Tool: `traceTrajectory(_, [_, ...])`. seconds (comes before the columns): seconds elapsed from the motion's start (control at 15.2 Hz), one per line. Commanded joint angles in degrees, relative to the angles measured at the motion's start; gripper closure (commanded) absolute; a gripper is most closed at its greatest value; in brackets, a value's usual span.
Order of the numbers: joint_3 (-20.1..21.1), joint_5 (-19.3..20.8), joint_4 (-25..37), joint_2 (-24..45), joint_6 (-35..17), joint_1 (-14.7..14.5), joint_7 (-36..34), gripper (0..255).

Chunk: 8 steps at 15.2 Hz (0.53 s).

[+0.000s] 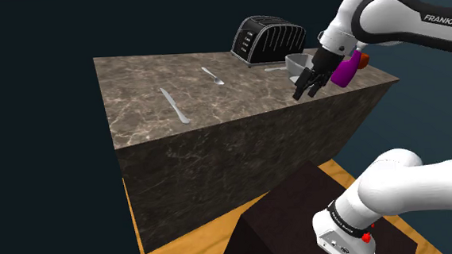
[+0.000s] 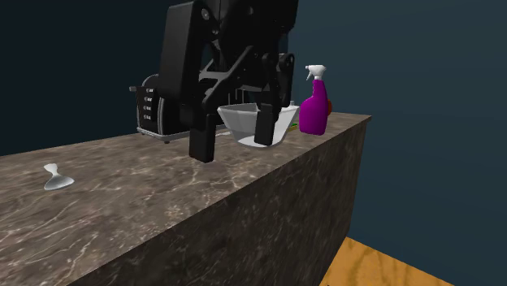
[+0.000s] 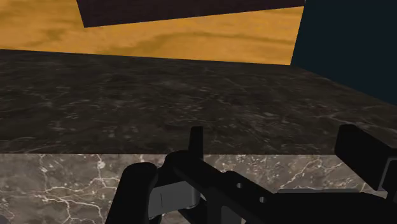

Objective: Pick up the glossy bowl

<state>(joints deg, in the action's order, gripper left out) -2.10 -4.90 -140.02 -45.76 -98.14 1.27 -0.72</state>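
Brown marble with white veins covers the tabletop. The bowl is pale grey-white. At its three o'clock in the second exterior view, the spray bottle is magenta with a white head. The toaster is black, the floor orange woodgrain.

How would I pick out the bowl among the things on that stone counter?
Start at the dark marbled counter and find the black toaster standing on it. Between it and the purple spray bottle sits the bowl: pale grey-white with flared sides, the only open vessel there.
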Motion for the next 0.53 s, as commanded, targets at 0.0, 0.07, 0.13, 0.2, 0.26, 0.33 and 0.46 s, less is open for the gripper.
traceTrajectory(0.0, [0.00, 0.00, 0.00, 0.00, 0.00, 0.00, 0.00, 0])
traceTrajectory(0.07, [-0.60, 0.71, 1.25, 1.87, -0.52, 0.45, 0.53, 0])
traceTrajectory(0.13, [-1.18, 1.39, 2.55, 3.75, -1.01, 0.88, 1.05, 0])
traceTrajectory(0.2, [-1.75, 2.04, 3.91, 5.62, -1.45, 1.28, 1.54, 0])
traceTrajectory(0.26, [-2.31, 2.65, 5.31, 7.49, -1.85, 1.67, 2.02, 0])
traceTrajectory(0.33, [-2.86, 3.22, 6.77, 9.36, -2.21, 2.04, 2.49, 0])
traceTrajectory(0.46, [-3.94, 4.27, 9.83, 13.09, -2.81, 2.73, 3.40, 0])
